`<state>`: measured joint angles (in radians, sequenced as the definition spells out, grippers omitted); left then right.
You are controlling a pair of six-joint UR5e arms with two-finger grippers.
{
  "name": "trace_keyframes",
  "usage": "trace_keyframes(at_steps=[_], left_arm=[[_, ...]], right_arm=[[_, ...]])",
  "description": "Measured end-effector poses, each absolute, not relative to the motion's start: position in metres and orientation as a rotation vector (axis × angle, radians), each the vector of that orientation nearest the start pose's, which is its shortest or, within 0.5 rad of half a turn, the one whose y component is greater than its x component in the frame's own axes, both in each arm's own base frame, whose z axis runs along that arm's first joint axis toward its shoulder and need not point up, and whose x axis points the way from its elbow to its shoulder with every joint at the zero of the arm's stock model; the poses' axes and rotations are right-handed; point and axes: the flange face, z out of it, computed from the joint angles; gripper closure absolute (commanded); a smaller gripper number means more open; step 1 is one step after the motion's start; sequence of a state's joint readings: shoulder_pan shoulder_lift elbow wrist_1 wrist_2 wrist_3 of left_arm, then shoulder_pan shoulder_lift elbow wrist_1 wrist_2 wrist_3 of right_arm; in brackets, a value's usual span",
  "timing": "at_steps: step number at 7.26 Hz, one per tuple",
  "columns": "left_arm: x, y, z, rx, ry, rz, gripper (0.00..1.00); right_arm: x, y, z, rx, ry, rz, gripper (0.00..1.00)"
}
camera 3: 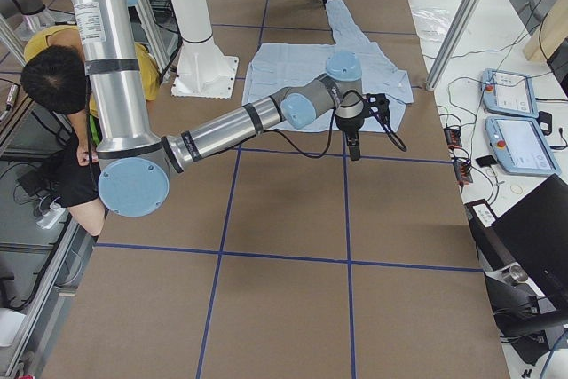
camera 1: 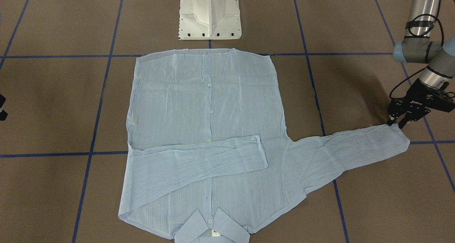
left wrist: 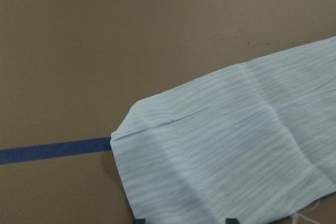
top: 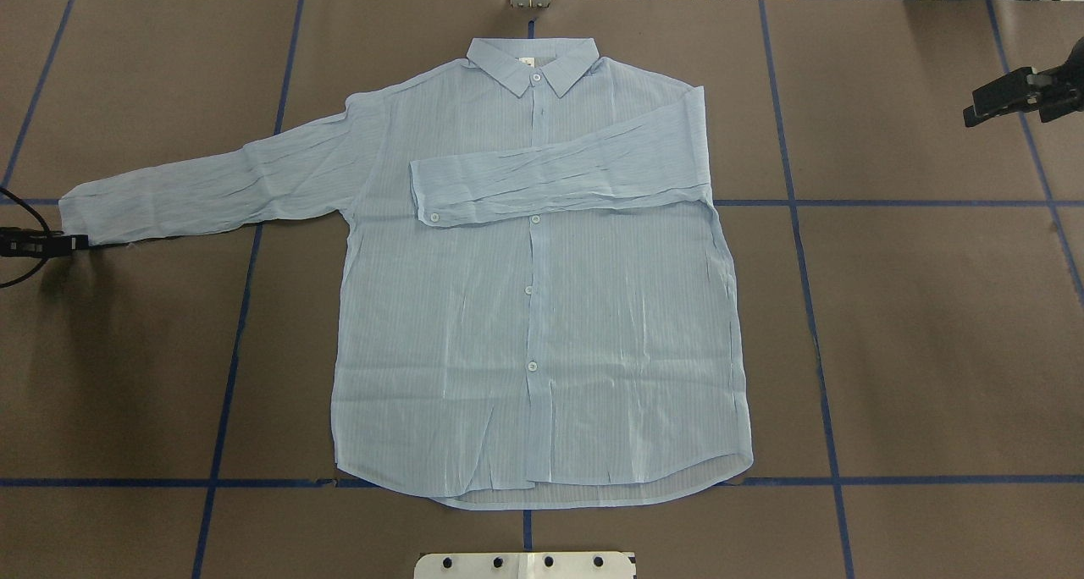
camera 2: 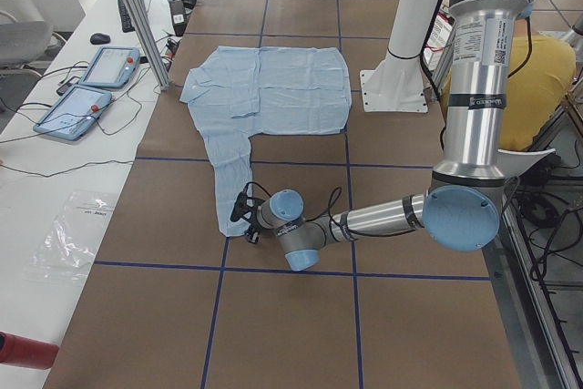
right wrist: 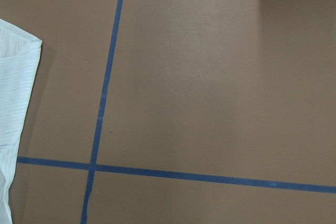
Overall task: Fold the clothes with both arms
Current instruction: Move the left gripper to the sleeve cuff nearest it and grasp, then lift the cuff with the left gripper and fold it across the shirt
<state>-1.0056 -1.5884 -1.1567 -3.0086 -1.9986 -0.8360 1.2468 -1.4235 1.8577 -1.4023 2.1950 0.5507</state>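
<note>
The pale blue shirt (top: 542, 325) lies flat and front-up in the middle of the brown table (top: 931, 350), its collar (top: 533, 63) on the side away from the robot. One sleeve (top: 559, 191) is folded across the chest; the other sleeve (top: 212, 185) stretches out flat toward the robot's left. The left gripper (camera 1: 396, 124) is down at that sleeve's cuff (left wrist: 173, 171) — its fingers (camera 1: 390, 119) stand apart, the cuff's edge lying between them (the wrist view shows only their tips). The right gripper (top: 987, 105) hangs well apart from the shirt, over bare table; its fingers are wide open.
</note>
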Motion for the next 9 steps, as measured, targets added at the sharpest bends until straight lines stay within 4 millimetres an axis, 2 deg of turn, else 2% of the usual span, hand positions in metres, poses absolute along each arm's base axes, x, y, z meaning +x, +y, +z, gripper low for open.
trace_keyframes(at_steps=[3,4,5,7,9], left_arm=[[0.187,-0.469,0.696,0.547,0.956,0.002,1.0],[0.188,-0.471,0.689,0.563,0.966,0.022,1.0],[0.186,-0.478,0.669,0.611,0.981,0.054,1.0],[0.183,-0.506,0.594,0.742,1.044,0.084,1.0],[0.204,-0.548,0.515,0.772,1.153,0.025,1.0]], right_arm=[[-0.103,-0.541,0.427,0.272,-0.795,0.025,0.0],[-0.103,-0.541,0.427,0.271,-0.795,0.025,0.0],[-0.102,-0.541,0.427,0.271,-0.795,0.025,0.0],[-0.102,-0.541,0.427,0.272,-0.795,0.024,0.0],[-0.102,-0.54,0.424,0.277,-0.798,0.023,0.0]])
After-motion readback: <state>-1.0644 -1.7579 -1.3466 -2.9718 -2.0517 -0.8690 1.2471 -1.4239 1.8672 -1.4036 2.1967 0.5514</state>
